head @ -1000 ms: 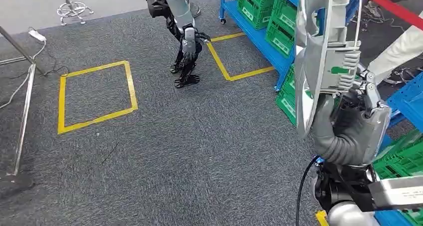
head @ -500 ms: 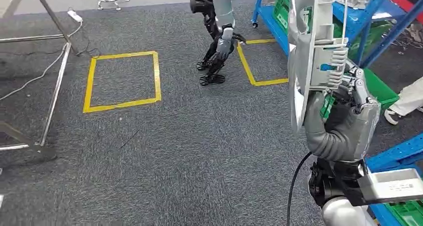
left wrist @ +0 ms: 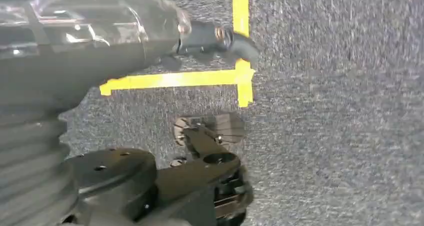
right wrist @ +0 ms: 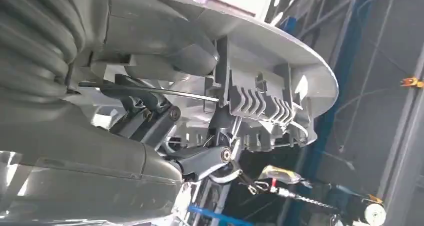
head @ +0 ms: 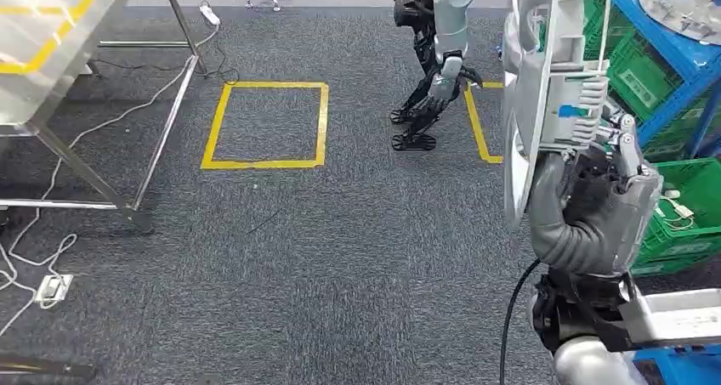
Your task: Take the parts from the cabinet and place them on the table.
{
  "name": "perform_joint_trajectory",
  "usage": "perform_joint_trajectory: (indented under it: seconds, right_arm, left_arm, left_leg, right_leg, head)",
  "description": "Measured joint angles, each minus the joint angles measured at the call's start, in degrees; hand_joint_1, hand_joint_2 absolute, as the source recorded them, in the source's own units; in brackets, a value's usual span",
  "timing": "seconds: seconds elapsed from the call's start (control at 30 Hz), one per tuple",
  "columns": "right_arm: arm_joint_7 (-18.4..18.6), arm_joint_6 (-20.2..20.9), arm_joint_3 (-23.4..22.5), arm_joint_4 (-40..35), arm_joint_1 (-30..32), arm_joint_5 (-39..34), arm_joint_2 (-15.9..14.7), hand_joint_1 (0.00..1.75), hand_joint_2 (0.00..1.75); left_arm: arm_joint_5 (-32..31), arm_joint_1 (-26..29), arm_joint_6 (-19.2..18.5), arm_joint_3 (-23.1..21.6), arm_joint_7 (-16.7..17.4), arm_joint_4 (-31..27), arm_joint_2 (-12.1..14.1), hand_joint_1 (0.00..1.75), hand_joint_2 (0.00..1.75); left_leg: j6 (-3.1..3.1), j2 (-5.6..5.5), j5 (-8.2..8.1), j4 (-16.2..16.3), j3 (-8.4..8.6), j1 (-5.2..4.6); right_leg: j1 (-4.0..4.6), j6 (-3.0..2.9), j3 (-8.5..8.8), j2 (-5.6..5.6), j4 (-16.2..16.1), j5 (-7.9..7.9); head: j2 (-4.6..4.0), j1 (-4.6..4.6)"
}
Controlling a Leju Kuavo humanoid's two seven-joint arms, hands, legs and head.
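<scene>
Fingers [head: 627, 147] of the right hand [head: 595, 206] were wrapped round the lower edge of the part [head: 544, 87], thumb on one face and darker fingers on the other; the right wrist view showed the same clamp at the part's ribbed connector block [right wrist: 260, 104].

Item, carried: one large moulded grey-white plastic part, held upright on edge at about 2 o'clock in the head view, above the carpet [head: 340, 249]. Curved outer rim, ribbed back, a small opening by the fingers, thin wire along one side.

Item, destination: steel table [head: 51, 36], at 10 o'clock, well apart from the part.

Item, left hand [head: 442, 83]: hanging over the carpet near yellow tape in the left wrist view; whether its fingers were wide or curled could not be told.

Handling, judged: transit step. Grip low on a tall piece, so it would likely sway; keep it vertical, walk evenly, clear the blue cabinet [head: 672, 53].
</scene>
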Motion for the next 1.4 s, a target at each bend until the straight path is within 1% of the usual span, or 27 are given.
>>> perform_joint_trajectory:
  seconds: [0.07, 0.1, 0.17, 0.2, 0.23, 0.27, 0.3, 0.4, 0.47, 0.5, 0.57, 0.6, 0.67, 0.73, 0.77, 0.9, 0.93, 0.97, 1.0, 1.07, 1.1, 1.13, 1.2, 1.23, 1.27, 1.33, 1.4]
  right_arm:
    - [0.1, 0.0, 0.1, 0.0, 0.1, 0.0, 0.0, 1.75, 1.75]
    - [0.1, 0.0, 0.1, 0.0, 0.1, 0.0, 0.0, 1.75, 1.75]
    - [0.2, 0.0, 0.1, 0.0, 0.1, 0.0, 0.0, 1.75, 1.75]
    - [0.2, 0.1, 0.3, 0.0, 0.1, 0.0, 0.0, 1.75, 1.75]
    - [0.2, 0.1, 0.4, 0.0, 0.0, 0.0, 0.0, 1.75, 1.75]
    - [0.2, 0.1, 0.4, 0.0, 0.1, 0.0, 0.0, 1.75, 1.75]
    - [0.3, 0.1, 0.5, 0.0, -0.1, 0.0, 0.0, 1.75, 1.75]
    - [0.4, -0.1, 0.5, 0.0, 0.0, 0.0, 0.0, 1.75, 1.75]
    - [1.1, -0.7, 0.2, -0.1, 0.5, -0.2, -0.3, 1.75, 1.75]
    - [1.4, -1.0, -0.2, -0.5, 1.1, -0.6, -0.8, 1.75, 1.75]
    - [1.6, -1.2, -1.4, -1.2, 2.7, -2.6, -2.1, 1.75, 1.75]
    - [1.5, -1.2, -2.4, -1.8, 3.6, -4.2, -3.0, 1.75, 1.75]
    - [1.5, -0.9, -4.1, -2.6, 4.8, -6.1, -4.3, 1.75, 1.75]
    - [1.4, -0.5, -5.7, -3.3, 5.1, -7.0, -5.2, 1.75, 1.75]
    - [1.0, 0.2, -6.8, -4.0, 5.3, -7.2, -5.7, 1.75, 1.75]
    - [1.0, 1.7, -8.2, -4.9, 4.8, -6.5, -6.1, 1.75, 1.75]
    - [1.0, 1.8, -8.3, -5.0, 4.8, -6.4, -6.1, 1.75, 1.75]
    - [1.2, 2.0, -8.3, -5.0, 4.9, -6.4, -6.1, 1.75, 1.75]
    - [1.2, 2.0, -8.4, -5.1, 4.9, -6.3, -6.1, 1.75, 1.75]
    - [1.2, 2.0, -8.6, -5.1, 4.9, -6.1, -6.0, 1.75, 1.75]
    - [1.2, 2.0, -8.6, -5.0, 4.8, -6.0, -6.0, 1.75, 1.75]
    - [1.2, 1.9, -8.6, -5.0, 4.9, -6.0, -5.9, 1.75, 1.75]
    - [1.2, 2.0, -8.6, -5.0, 4.9, -6.0, -5.8, 1.75, 1.75]
    - [1.2, 2.0, -8.6, -5.0, 4.8, -6.0, -5.8, 1.75, 1.75]
    - [1.2, 2.0, -8.6, -5.1, 4.9, -6.0, -5.8, 1.75, 1.75]
    - [1.2, 1.9, -8.7, -5.1, 4.7, -6.0, -5.9, 1.75, 1.75]
    - [1.2, 2.0, -8.6, -5.0, 4.7, -6.0, -5.8, 1.75, 1.75]
  left_arm:
    - [0.0, 0.1, 0.0, 0.0, 0.0, 0.0, 0.0, 0.00, 1.75]
    - [0.0, 0.2, 0.0, 0.0, 0.0, 0.0, 0.0, 0.00, 1.75]
    - [0.0, 0.2, 0.0, 0.0, 0.0, 0.0, 0.0, 0.00, 1.75]
    - [0.0, 0.2, 0.0, 0.0, 0.0, 0.0, 0.0, 0.00, 1.75]
    - [0.0, 0.1, 0.0, 0.0, 0.0, 0.0, 0.0, 0.00, 1.75]
    - [0.0, 0.0, 0.0, 0.0, 0.0, 0.0, -0.3, 0.00, 1.75]
    - [0.0, 0.1, 0.0, 0.0, 0.0, 0.0, -0.3, 0.00, 1.75]
    - [0.0, 0.2, 0.0, 0.0, 0.0, 0.0, -0.3, 0.00, 1.75]
    - [-0.6, 0.1, 0.5, 0.0, -0.1, 0.0, -0.4, 0.00, 1.75]
    - [-0.9, -0.1, 0.7, 0.0, -0.1, 0.0, -0.7, 0.00, 1.75]
    - [-1.5, -0.2, 1.8, 0.0, -0.6, 0.0, -1.6, 0.00, 1.75]
    - [-1.7, -0.1, 2.4, 0.0, -0.9, 0.0, -2.2, 0.00, 1.75]
    - [-2.0, 0.0, 3.0, 0.0, -1.3, 0.0, -3.1, 0.00, 1.75]
    - [-2.0, 0.0, 3.1, 0.0, -1.6, -0.1, -3.7, 0.00, 1.75]
    - [-2.0, 0.0, 3.1, 0.0, -1.7, -0.1, -4.2, 0.00, 1.75]
    - [-1.5, 0.4, 2.8, 0.0, -1.3, -0.1, -4.6, 0.00, 1.75]
    - [-1.4, 0.4, 2.8, 0.0, -1.0, -0.1, -4.5, 0.00, 1.75]
    - [-1.3, 0.5, 2.7, 0.0, -0.9, 0.0, -4.5, 0.00, 1.75]
    - [-1.3, 0.3, 2.6, 0.0, -0.8, 0.0, -4.4, 0.00, 1.75]
    - [-1.1, 0.3, 2.6, 0.0, -0.5, 0.0, -4.4, 0.00, 1.75]
    - [-1.1, 0.4, 2.6, 0.0, -0.4, 0.0, -4.5, 0.00, 1.75]
    - [-1.1, 0.4, 2.6, 0.0, -0.3, 0.0, -4.5, 0.00, 1.75]
    - [-1.0, 0.4, 2.6, 0.0, 0.0, 0.0, -4.4, 0.00, 1.75]
    - [-1.0, 0.4, 2.6, 0.0, 0.0, 0.0, -4.4, 0.00, 1.75]
    - [-1.0, 0.3, 2.6, 0.0, 0.0, 0.0, -4.4, 0.00, 1.75]
    - [-1.0, 0.3, 2.6, 0.0, 0.0, 0.0, -4.4, 0.00, 1.75]
    - [-1.0, 0.4, 2.6, 0.0, 0.0, 0.0, -4.3, 0.00, 1.75]
  left_leg:
    - [-0.71, -0.15, -2.93, 7.8, -3.79, 0.77]
    - [-1.09, -0.14, -2.66, 9.0, -4.38, 1.14]
    - [-1.94, 0.45, 1.22, 3.4, -1.34, 1.78]
    - [-2.29, 1.85, 3.51, -1.5, 1.48, 1.97]
    - [-2.61, 4.81, 4.68, -6.4, 4.09, 2.09]
    - [-2.18, 5.83, 3.81, -6.8, 4.47, 1.33]
    - [-0.95, 4.85, 3.98, -6.8, 4.22, 1.31]
    - [0.43, 3.16, 4.00, -6.8, 4.05, 0.96]
    - [1.11, 1.77, 4.15, -7.0, 4.19, 1.06]
    - [1.48, 1.01, 4.21, -7.0, 4.19, 0.98]
    - [1.85, -0.86, 4.23, -6.9, 4.20, 0.63]
    - [2.00, -1.87, 4.29, -6.9, 4.24, 0.42]
    - [2.18, -3.70, 4.41, -6.9, 4.30, 0.08]
    - [2.31, -5.34, 4.52, -6.9, 4.35, -0.04]
    - [2.22, -5.98, 4.64, -6.9, 4.20, -0.25]
    - [1.04, -8.15, 5.41, -7.1, 3.41, 0.13]
    - [1.09, -6.99, 4.82, -6.7, 3.22, 0.01]
    - [0.76, -1.92, 3.17, -5.2, 2.64, -0.68]
    - [0.37, -0.57, 1.02, -2.1, 1.16, -0.37]
    - [-0.21, -0.11, -2.62, 5.7, -2.20, 0.32]
    - [-0.55, -0.12, -3.33, 8.4, -3.38, 0.56]
    - [-0.87, -0.08, -2.60, 8.3, -3.21, 0.93]
    - [-1.35, 0.91, 1.67, 1.1, 0.93, 1.22]
    - [-1.40, 2.58, 3.75, -4.0, 3.89, 1.19]
    - [-1.34, 5.50, 2.91, -6.9, 5.34, 0.66]
    - [0.28, 4.41, 3.38, -7.1, 5.28, 0.46]
    - [0.81, 3.37, 3.47, -7.1, 5.07, 0.25]
  right_leg:
    - [-0.08, 0.02, -0.01, -1.51, 0.0, -0.10]
    - [-0.18, 0.19, -0.01, -2.20, 0.1, -0.20]
    - [-0.52, 0.78, 0.06, -3.50, 0.4, -0.57]
    - [-0.70, 1.26, 0.13, -3.99, 0.8, -0.90]
    - [-0.65, 1.88, 0.22, -4.50, 1.4, -1.38]
    - [-0.36, 2.45, -0.02, -4.82, 1.9, -1.86]
    - [-0.41, 2.66, 0.10, -5.18, 2.1, -1.99]
    - [-0.96, 3.24, 0.39, -6.50, 2.0, -2.22]
    - [-1.36, 3.66, -0.62, -2.24, 4.8, -4.95]
    - [-1.22, 3.57, -2.31, -1.18, 8.7, -7.06]
    - [-0.93, 3.33, -6.68, -0.38, 18.0, -10.66]
    - [-0.85, 3.06, -7.93, -0.28, 20.2, -10.77]
    - [-0.46, 2.14, -7.12, 0.06, 17.0, -7.34]
    - [0.15, 0.98, -3.50, 1.52, 7.6, -1.61]
    - [0.25, 0.35, -2.12, 4.17, 4.5, -1.14]
    - [0.34, 0.45, -1.53, 2.63, 2.7, -1.06]
    - [-0.27, 0.56, -1.06, 1.74, 1.6, -0.45]
    - [-0.07, 0.38, -0.78, 1.18, 1.1, -0.24]
    - [-0.03, 0.12, -0.80, 0.52, 1.1, -0.16]
    - [0.02, 0.14, -0.82, -0.90, 1.1, -0.21]
    - [-0.03, 0.16, -0.84, -1.66, 1.2, -0.25]
    - [-0.10, 0.26, -0.83, -2.34, 1.2, -0.31]
    - [-0.34, 0.70, -0.77, -3.58, 1.4, -0.59]
    - [-0.43, 1.07, -0.70, -4.03, 1.7, -0.83]
    - [-0.40, 1.48, -0.67, -4.50, 1.9, -1.10]
    - [-0.02, 2.06, -0.65, -5.19, 2.3, -1.37]
    - [-0.21, 2.38, -0.32, -6.05, 2.0, -1.25]
  head:
    - [0.00, -0.28]
    - [0.00, -0.46]
    - [0.00, -0.66]
    - [0.00, -0.87]
    - [0.00, -1.22]
    - [0.00, -1.71]
    - [0.00, -1.18]
    - [0.00, -0.94]
    - [0.00, -0.72]
    - [0.00, -0.59]
    - [0.00, -0.17]
    - [0.00, 0.07]
    - [0.00, 0.54]
    - [0.00, 0.92]
    - [0.00, 0.81]
    - [0.00, 1.12]
    - [0.00, 1.05]
    - [0.00, 0.68]
    - [0.00, 0.13]
    - [0.00, -0.02]
    - [0.00, -0.15]
    - [0.00, -0.33]
    - [0.00, -0.61]
    - [0.00, -0.85]
    - [0.00, -1.22]
    - [0.00, -1.12]
    - [0.00, -0.87]
